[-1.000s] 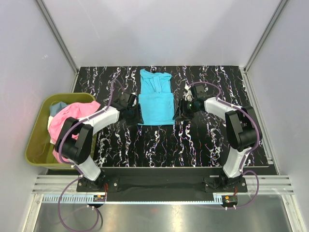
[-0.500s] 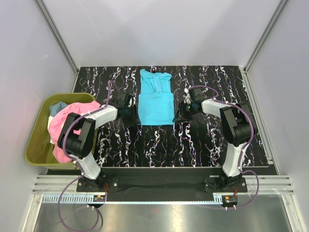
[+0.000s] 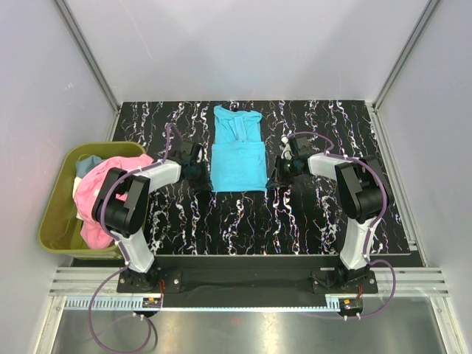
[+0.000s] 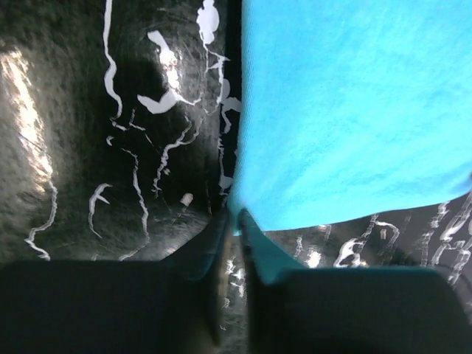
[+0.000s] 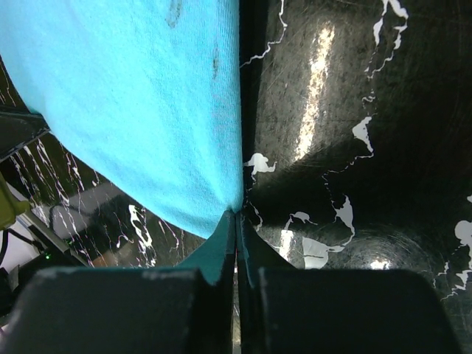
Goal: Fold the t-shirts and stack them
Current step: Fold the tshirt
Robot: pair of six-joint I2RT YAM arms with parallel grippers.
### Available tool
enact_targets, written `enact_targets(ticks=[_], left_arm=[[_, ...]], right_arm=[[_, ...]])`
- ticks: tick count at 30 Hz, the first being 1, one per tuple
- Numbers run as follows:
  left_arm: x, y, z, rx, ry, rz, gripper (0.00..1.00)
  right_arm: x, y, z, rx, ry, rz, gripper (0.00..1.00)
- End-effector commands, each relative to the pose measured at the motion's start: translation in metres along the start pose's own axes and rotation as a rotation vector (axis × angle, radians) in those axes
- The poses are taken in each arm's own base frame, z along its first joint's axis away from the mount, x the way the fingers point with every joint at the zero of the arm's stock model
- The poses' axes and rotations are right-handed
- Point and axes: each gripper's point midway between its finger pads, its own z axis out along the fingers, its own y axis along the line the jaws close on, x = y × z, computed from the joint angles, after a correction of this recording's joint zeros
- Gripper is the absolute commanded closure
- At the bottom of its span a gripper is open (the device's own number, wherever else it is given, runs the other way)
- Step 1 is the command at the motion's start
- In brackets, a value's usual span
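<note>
Wrist views show left gripper (image 4: 234,230) and right gripper (image 5: 236,223) each pinching a near corner of the shirt (image 3: 237,158); lift both together, hem taut, for a square fold.

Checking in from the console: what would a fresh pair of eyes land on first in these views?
The turquoise t-shirt stands out first, lying as a narrow strip in the middle of the black marbled table. The left gripper and right gripper each pinch one of its near corners, jaws closed on the cloth. Off the table's left edge, an olive bin holds a heaped pink shirt.
</note>
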Motion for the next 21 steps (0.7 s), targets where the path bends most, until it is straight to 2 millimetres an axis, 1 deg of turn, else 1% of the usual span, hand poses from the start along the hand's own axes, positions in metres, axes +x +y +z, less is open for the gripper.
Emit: enact_targets(ticks=[1,2,3,5,6,7,9,10,11,12,13,14,15,16,17,18,19,20,21], left_arm=[[0.011,0.010,0.007,-0.024,0.038,0.005,0.94],[0.011,0.008,0.005,-0.021,0.036,0.007,0.99],[0.013,0.009,0.004,-0.023,0.038,0.005,1.00],[0.018,0.010,0.000,-0.029,0.044,0.006,1.00],[0.018,0.007,-0.005,-0.021,0.032,0.005,1.00],[0.026,0.009,-0.007,-0.023,0.045,0.005,1.00],[0.032,0.001,-0.014,0.011,0.046,0.010,1.00],[0.041,0.002,-0.016,0.022,0.062,0.008,1.00],[0.046,-0.001,-0.018,0.035,0.065,0.011,1.00],[0.054,-0.009,-0.027,0.076,0.061,0.017,1.00],[0.061,-0.005,-0.025,0.071,0.074,0.015,1.00],[0.067,-0.016,-0.034,0.134,0.079,0.022,1.00],[0.073,-0.019,-0.037,0.151,0.085,0.007,1.00],[0.088,-0.012,-0.037,0.146,0.104,-0.003,1.00],[0.089,-0.014,-0.044,0.159,0.086,-0.008,1.00],[0.097,-0.012,-0.046,0.156,0.098,-0.006,0.98],[0.109,-0.004,-0.046,0.137,0.119,-0.013,0.96],[0.111,-0.002,-0.049,0.135,0.109,-0.014,0.94],[0.115,-0.001,-0.050,0.132,0.109,-0.014,0.87]], right_arm=[[0.003,-0.005,0.000,0.015,0.002,-0.014,1.00],[0.005,-0.003,-0.003,0.013,0.005,-0.006,1.00],[0.006,-0.003,-0.005,0.017,0.006,-0.002,1.00],[0.012,-0.003,-0.013,0.039,0.009,0.007,1.00],[0.016,-0.004,-0.015,0.048,0.011,0.009,1.00],[0.020,-0.006,-0.019,0.060,0.012,0.010,1.00],[0.031,-0.008,-0.029,0.080,0.010,0.027,1.00],[0.038,-0.007,-0.031,0.077,0.015,0.029,1.00],[0.048,-0.004,-0.034,0.070,0.018,0.030,1.00],[0.059,-0.002,-0.037,0.080,0.026,0.025,1.00],[0.059,-0.002,-0.037,0.080,0.026,0.024,1.00],[0.071,-0.001,-0.040,0.093,0.034,0.031,1.00],[0.076,-0.001,-0.042,0.099,0.035,0.044,1.00],[0.088,-0.006,-0.044,0.115,0.051,0.064,1.00],[0.090,-0.003,-0.050,0.124,0.032,0.080,1.00],[0.094,-0.004,-0.053,0.135,0.029,0.085,1.00],[0.099,-0.004,-0.056,0.147,0.026,0.088,1.00],[0.105,-0.006,-0.062,0.170,0.014,0.097,1.00],[0.108,-0.003,-0.064,0.171,0.013,0.091,1.00]])
